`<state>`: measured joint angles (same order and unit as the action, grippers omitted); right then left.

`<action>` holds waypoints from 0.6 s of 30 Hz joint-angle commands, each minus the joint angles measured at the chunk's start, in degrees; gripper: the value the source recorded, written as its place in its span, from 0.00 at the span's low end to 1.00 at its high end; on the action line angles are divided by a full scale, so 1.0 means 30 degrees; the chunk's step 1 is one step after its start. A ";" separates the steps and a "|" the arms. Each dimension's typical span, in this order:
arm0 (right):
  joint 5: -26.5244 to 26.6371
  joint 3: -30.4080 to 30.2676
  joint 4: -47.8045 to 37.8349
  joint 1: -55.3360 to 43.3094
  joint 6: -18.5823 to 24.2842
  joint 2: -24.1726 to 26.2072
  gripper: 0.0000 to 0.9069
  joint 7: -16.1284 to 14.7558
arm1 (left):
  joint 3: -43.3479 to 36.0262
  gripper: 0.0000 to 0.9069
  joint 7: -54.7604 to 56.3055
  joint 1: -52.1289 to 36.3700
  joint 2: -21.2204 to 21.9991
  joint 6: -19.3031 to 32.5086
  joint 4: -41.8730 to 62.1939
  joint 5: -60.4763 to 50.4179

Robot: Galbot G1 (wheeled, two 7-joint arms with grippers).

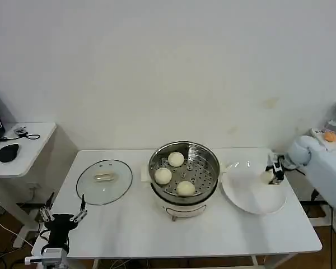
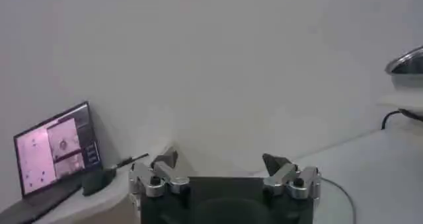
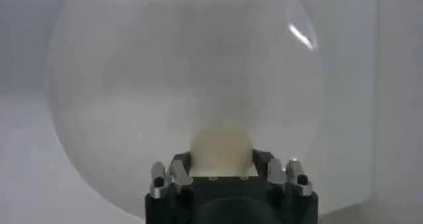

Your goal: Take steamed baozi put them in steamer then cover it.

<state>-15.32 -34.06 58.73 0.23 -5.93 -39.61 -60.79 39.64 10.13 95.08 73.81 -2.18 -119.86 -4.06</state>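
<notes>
Right gripper [image 1: 272, 174] is over the right edge of the white plate [image 1: 243, 196], fingers closed on the fourth bun [image 1: 266, 176]. In the right wrist view that bun [image 3: 221, 151] sits pinched between the two fingers [image 3: 177, 172], just above the plate [image 3: 132, 80]; can't tell if it touches the plate surface.

Steamer [image 1: 183, 174] is mid-table, upright, mouth up, uncovered. Three buns on its perforated tray: one at the back [image 1: 176, 159], one front-left [image 1: 163, 175], one front-right [image 1: 185, 188], apart from each other. Buns are round, no long axis to call.

Lid [image 1: 104, 180] lies flat on the table [image 1: 129, 224] left of the steamer, handle up. The handle's [image 1: 105, 177] long axis runs roughly left-right across the table.

Left gripper [image 1: 61, 216] is idle at the table's front-left corner, near the lid but apart from it, fingers spread wide, holding nothing. Left wrist view shows the same: gripper [image 2: 225, 172] wide open, a laptop [image 2: 53, 149] on the side desk behind.
</notes>
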 commanded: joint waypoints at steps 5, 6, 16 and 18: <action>0.6464 -0.4901 0.7672 -0.5696 -0.3366 0.2299 0.72 0.0772 | 0.0212 1.00 -0.0376 -0.1234 -0.1822 -0.0184 0.1382 0.7112; 0.6959 -0.5292 0.8592 -0.5951 -0.3711 0.2371 0.72 0.1034 | 0.0176 1.00 -0.0344 -0.1243 -0.1850 -0.0038 0.1421 0.7346; 1.0396 -0.7865 1.1796 -0.7801 -0.6073 0.1298 0.72 0.2668 | -0.0704 1.00 -0.1151 -0.1150 -0.3022 0.2688 0.2132 1.2175; 1.1015 -0.8276 1.1950 -0.8191 -0.6432 0.0694 0.72 0.2956 | -0.0802 1.00 -0.0813 -0.1207 -0.3176 0.3065 0.2300 1.2385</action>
<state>6.28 -50.60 84.13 -17.02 -18.40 -35.28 -55.64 38.43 8.00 92.28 67.57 0.98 -115.12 19.04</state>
